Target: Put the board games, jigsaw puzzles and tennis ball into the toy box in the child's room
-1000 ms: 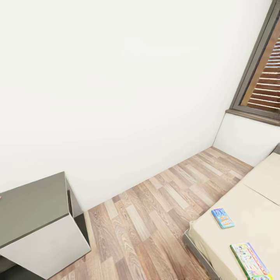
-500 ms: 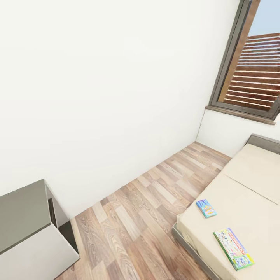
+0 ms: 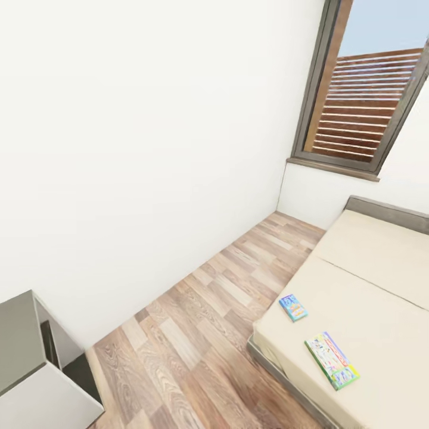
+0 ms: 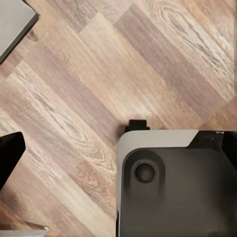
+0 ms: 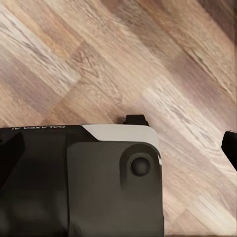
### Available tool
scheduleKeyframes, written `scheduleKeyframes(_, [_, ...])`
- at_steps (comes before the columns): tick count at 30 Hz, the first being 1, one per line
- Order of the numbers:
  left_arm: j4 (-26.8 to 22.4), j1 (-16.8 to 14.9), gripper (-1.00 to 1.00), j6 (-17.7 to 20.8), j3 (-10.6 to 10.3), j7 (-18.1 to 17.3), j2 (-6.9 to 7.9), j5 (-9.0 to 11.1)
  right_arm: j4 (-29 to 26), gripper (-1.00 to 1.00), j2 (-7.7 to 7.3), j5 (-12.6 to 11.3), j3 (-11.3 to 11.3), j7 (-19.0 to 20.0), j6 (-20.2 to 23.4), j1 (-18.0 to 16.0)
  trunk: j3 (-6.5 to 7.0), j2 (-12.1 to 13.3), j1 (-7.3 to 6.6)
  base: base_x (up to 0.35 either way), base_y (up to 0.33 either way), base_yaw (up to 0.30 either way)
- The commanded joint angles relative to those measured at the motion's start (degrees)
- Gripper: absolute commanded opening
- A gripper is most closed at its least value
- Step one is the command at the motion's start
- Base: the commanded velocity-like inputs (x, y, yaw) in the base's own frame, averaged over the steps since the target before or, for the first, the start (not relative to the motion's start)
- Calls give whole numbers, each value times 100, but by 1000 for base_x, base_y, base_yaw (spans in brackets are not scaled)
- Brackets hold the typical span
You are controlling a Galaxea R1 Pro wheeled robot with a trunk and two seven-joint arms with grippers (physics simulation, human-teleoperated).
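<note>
Two board games [image 3: 293, 307] on bed [image 3: 381, 280]

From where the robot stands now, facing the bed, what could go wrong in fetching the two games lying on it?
The green-edged board game lies flat on the bed, so a gripper may struggle to get under its thin edge. The small blue board game sits close to the mattress edge and a nudge could push it onto the wood floor.

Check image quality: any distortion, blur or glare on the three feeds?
Head view: wide-angle warp, the window frame leans and the bed splays; lighting flat, wall near blown-out white; both board games sharp. Left and right wrist views: floor grain crisp, no glare, soft shadow beside the robot base.
</note>
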Motion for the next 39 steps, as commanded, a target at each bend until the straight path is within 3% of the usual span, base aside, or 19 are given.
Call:
scheduleKeyframes(1, [4,-3,100,-19,-7,14,0,3,8,100,2,2,-1,-19,-20,-6,-13,-11,3,0,6,-267])
scheduleKeyframes(23, [-1,-3,100,-24,-5,12,0,3,8,100,2,4,-1,-19,-20,-6,-65,-11,3,53,137,-268])
scheduleKeyframes(39, [16,-3,100,-115,-7,9,0,-26,8,100,3,0,-1,-19,-20,-6,-102,-11,3,235,62,-272])
